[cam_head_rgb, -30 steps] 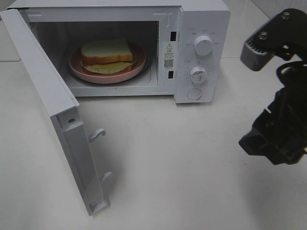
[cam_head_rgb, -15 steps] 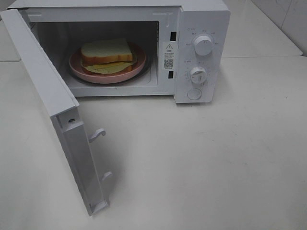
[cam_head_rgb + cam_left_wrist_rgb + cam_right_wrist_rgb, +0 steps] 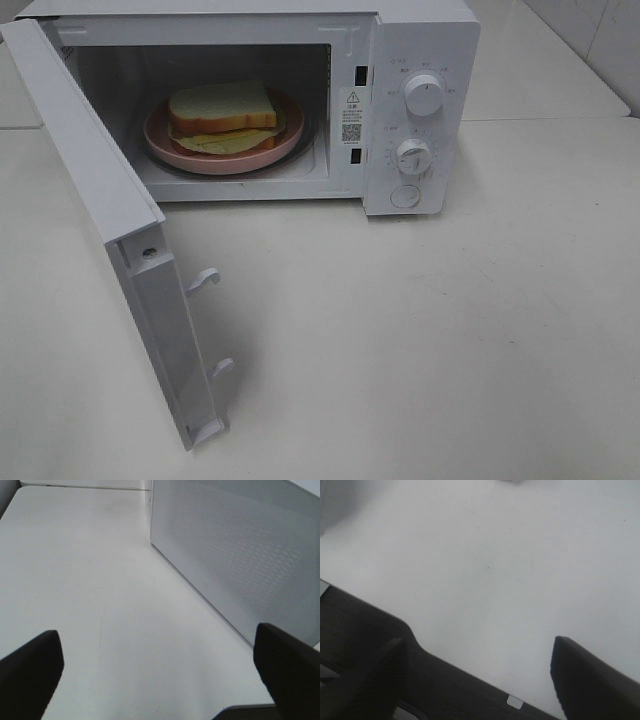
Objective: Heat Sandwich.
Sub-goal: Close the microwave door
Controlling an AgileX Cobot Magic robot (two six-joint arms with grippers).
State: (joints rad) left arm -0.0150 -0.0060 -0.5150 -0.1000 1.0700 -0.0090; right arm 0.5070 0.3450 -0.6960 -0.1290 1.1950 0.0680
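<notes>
The sandwich [image 3: 222,110], white bread with yellow cheese hanging out, lies on a round pink plate [image 3: 185,152] inside the white microwave [image 3: 420,40]. Its door [image 3: 110,220] stands swung wide open toward the front left. Neither arm shows in the high view. In the left wrist view my left gripper [image 3: 160,672] is open over bare table, with the perforated outer face of the door [image 3: 235,550] beside it. My right gripper [image 3: 485,672] is open too, hanging over the white table near its dark front edge [image 3: 445,690]. Nothing sits between either pair of fingers.
Two dials [image 3: 424,95] and a round button [image 3: 406,195] are on the microwave's right panel. Latch hooks [image 3: 203,280] stick out of the door's edge. White tabletop [image 3: 430,340] stretches in front of and to the right of the oven.
The right arm, seen at the right edge of the high view a second ago, has withdrawn out of that view. The sandwich, plate and door have not moved.
</notes>
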